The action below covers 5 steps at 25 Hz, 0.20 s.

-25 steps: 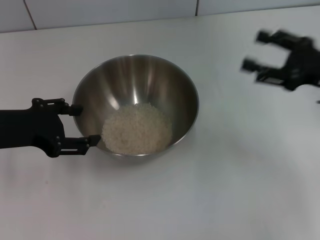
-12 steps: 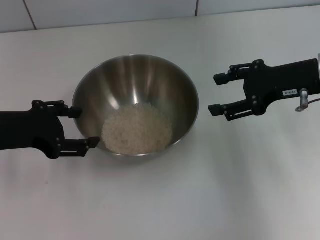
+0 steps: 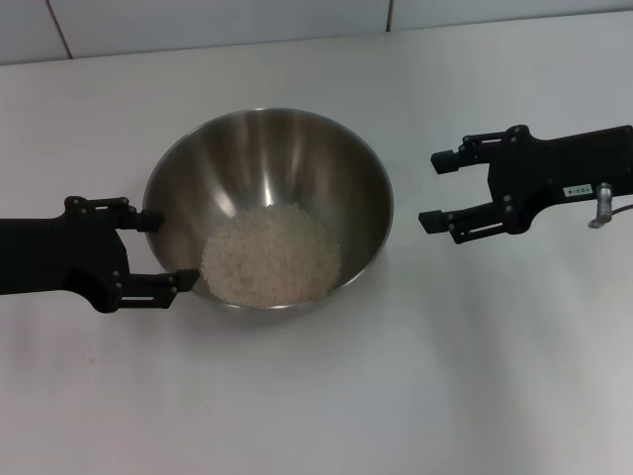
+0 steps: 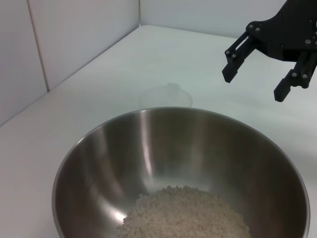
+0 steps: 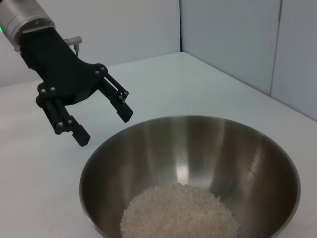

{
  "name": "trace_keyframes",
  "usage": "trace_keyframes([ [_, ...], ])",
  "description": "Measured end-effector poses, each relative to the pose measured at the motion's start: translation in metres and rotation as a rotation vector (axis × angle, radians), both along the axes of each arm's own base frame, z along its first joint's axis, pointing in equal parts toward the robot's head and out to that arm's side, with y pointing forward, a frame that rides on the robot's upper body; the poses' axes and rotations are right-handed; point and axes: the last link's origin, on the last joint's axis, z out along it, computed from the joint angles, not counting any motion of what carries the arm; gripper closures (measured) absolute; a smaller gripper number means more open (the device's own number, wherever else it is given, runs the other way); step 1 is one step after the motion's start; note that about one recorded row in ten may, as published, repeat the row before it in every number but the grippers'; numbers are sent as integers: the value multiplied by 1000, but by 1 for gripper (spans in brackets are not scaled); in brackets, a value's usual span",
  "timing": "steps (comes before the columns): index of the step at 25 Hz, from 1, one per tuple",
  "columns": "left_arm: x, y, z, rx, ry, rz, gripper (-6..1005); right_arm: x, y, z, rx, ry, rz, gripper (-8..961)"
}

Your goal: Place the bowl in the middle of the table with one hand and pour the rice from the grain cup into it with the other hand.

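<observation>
**Rice in bowl; both grippers released; task apparently near its end**

Item 1. Stainless-steel mixing bowl [image 3: 269, 208]: stands upright on the white table [image 3: 396, 396], roughly mid-table in the head view. All other places below are given relative to this bowl.

Item 2. Rice [image 3: 271, 255]: pale heap lying in the bottom of the bowl, toward its near side. No grains show on the table around the bowl.

Item 3. Grain cup [image 4: 165, 96]: clear plastic, visible only in the left wrist view, standing on the table just beyond the bowl's rim on the right gripper's side. It looks empty, though its transparency makes that hard to confirm. The head view does not clearly show it.

Item 4. Left gripper [image 3: 170, 248]: at the bowl's left wall, fingers spread and straddling the rim area; whether the tips touch the metal cannot be told. It clamps nothing.

Item 5. Right gripper [image 3: 432, 190]: to the right of the bowl, apart from it, fingers spread wide and pointed at the bowl. It carries nothing.

Status, as a judgement: bowl placed, rice poured, cup set down. The right gripper has just come in toward the bowl, open, as if to grip it.
</observation>
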Motion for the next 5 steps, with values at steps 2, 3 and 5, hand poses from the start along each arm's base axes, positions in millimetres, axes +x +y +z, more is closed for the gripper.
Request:
trace_keyframes([
  [2,0,0,0,0,0,-1,202,1,-1,0,1,0,-2,152],
  [3,1,0,0,0,0,-2,202,1,-1,0,2,1,-2,152],
  [5,1,0,0,-1,0,-3,202,2,-2,0,5,5,-4,152],
])
